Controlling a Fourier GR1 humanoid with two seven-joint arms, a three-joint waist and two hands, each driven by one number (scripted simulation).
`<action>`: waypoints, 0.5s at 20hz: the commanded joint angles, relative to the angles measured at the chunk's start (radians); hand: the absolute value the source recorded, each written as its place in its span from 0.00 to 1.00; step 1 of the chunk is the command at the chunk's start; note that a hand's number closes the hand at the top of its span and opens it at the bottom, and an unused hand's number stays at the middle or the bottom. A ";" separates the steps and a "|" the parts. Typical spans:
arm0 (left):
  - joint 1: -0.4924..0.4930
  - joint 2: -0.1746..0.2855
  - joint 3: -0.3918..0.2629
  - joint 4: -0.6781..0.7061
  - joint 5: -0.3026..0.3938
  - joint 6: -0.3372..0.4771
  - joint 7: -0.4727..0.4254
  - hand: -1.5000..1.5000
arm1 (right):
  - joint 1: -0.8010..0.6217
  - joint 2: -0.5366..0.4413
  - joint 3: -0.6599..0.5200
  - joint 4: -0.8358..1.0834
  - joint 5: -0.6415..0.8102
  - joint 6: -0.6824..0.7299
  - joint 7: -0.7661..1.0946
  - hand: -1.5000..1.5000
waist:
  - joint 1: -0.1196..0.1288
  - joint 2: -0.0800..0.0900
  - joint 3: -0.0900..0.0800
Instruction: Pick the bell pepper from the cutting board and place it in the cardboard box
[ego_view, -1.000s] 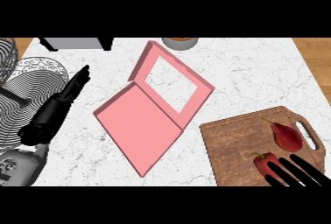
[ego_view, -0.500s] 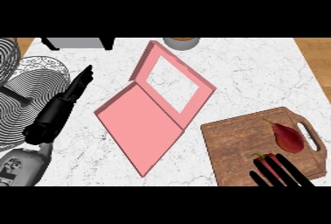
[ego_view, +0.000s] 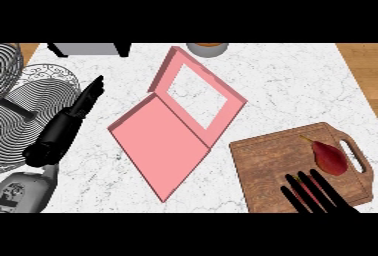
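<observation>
Right robot hand (ego_view: 325, 202), fingers spread, hovers over the cutting board (ego_view: 266, 160), red pepper (ego_view: 330, 157) under its fingers; left robot hand (ego_view: 66, 125) rests, fingers together.

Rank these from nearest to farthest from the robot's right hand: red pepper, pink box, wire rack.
1. Red pepper, on the cutting board, under the right hand.
2. Pink box, middle of the counter.
3. Wire rack, far left.

**Pink, Brown and Veined White**

The tabletop (ego_view: 295, 85) is showing white marble with thin grey veins. The cardboard box (ego_view: 162, 145) is showing flat pink. The cutting board (ego_view: 266, 165) is displaying brown wood grain, and the pepper (ego_view: 330, 157) is showing dark red. The left robot hand (ego_view: 63, 130) and right robot hand (ego_view: 314, 192) are showing black.
</observation>
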 joint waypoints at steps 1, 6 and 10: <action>-0.006 -0.042 -0.008 -0.061 -0.051 0.015 0.073 0.50 | -0.038 0.040 -0.011 0.016 0.032 0.042 -0.003 0.00 | 0.001 0.000 0.000; 0.007 -0.044 0.055 -0.035 -0.036 -0.057 0.032 0.50 | -0.117 0.117 -0.004 0.144 0.054 0.028 -0.041 0.00 | 0.003 0.001 0.000; 0.039 -0.051 0.064 -0.047 -0.045 -0.083 0.018 0.50 | -0.171 0.125 -0.043 0.289 0.035 -0.034 -0.117 0.00 | 0.007 0.001 0.000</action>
